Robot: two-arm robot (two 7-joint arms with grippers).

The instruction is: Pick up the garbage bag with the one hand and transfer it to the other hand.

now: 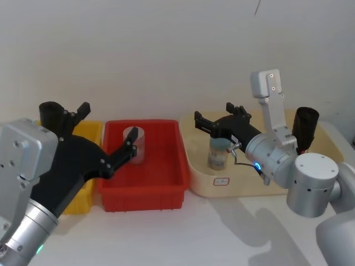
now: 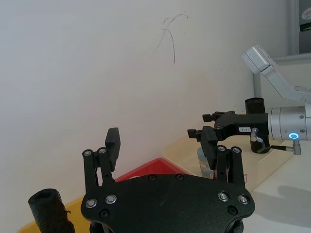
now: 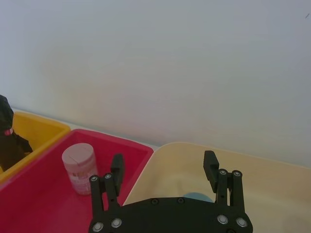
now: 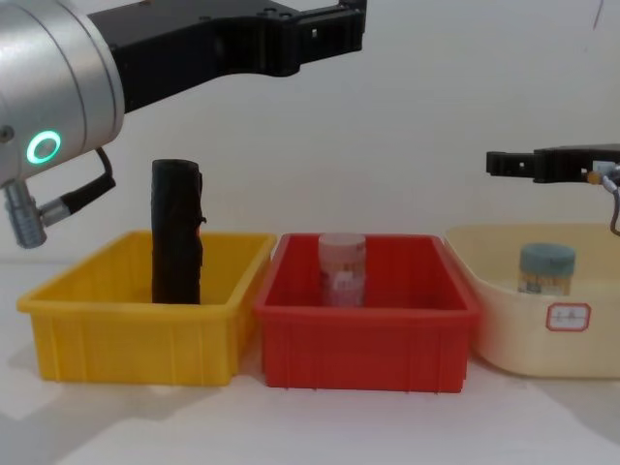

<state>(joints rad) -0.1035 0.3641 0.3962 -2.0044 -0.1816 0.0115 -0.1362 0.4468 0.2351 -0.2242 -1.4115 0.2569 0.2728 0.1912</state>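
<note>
Chest view, garbage bag [image 4: 176,232] upright in yellow bin [image 4: 136,339], left gripper [image 1: 105,136] and right gripper [image 1: 219,117] both wide, empty

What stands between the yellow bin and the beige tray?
The red bin, with a pale pink jar upright inside it, sits between the yellow bin and the beige tray; the chest view shows it plainly.

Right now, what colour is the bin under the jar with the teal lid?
Cream bin, clearest in chest view.

yellow bin [image 4: 126,334], red bin [image 4: 363,334] with pink jar [image 4: 341,268], beige tray [image 4: 542,339]
</note>
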